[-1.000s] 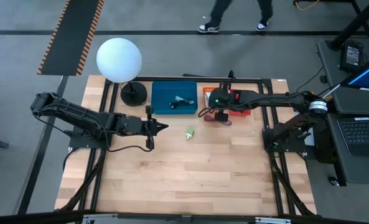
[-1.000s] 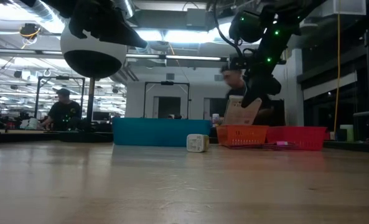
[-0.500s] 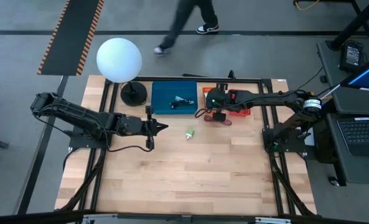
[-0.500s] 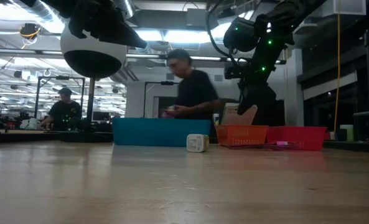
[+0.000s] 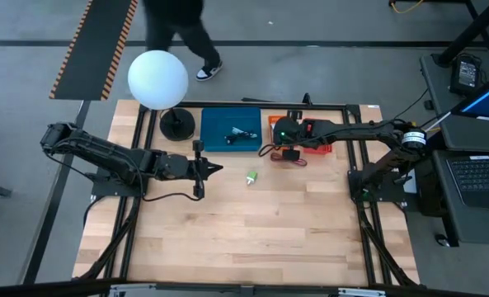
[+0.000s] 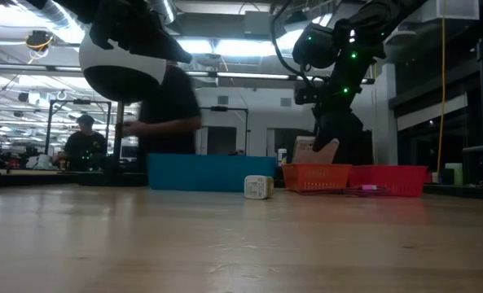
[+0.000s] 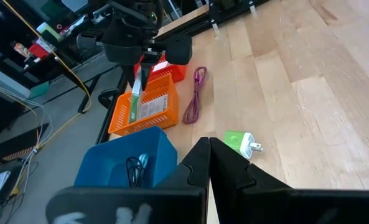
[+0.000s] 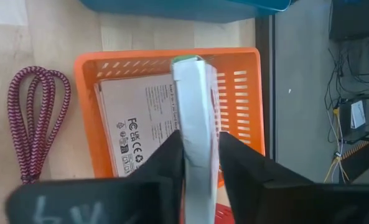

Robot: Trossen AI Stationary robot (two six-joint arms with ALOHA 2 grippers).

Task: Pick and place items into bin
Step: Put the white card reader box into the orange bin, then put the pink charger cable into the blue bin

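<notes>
My right gripper point(image 8: 200, 142) hangs over the orange bin point(image 8: 86, 112) at the table's far side, fingers slightly parted. A white printed card point(image 8: 193, 93) stands on edge between them. A second white card point(image 8: 140, 134) lies flat in that bin. The red cord point(image 8: 35, 118) lies coiled on the wood beside the bin. The green lump point(image 5: 251, 176) rests on the table near the middle. My left gripper point(image 5: 218, 168) waits shut above the table, left of the lump. The blue bin point(image 5: 215, 130) holds a black cable piece point(image 5: 242, 134). My right gripper comes slanting down from above, one finger on each face of the upright card's upper end. One finger point(image 8: 175, 155) lies against the card's face point(image 8: 185, 146); a thin gap shows at the other. The card's lower edge sits in the orange bin, on the flat card.
A white globe lamp point(image 5: 157, 78) on a black base stands at the far left corner. A red basket point(image 6: 388, 179) sits right of the orange bin. A black frame rail runs along the far edge. A person walks past behind the table. Bare wood lies toward the near edge.
My right gripper has sunk a little with the card, whose lower end now stands down in the orange bin. A person behind the table has walked toward the left.
</notes>
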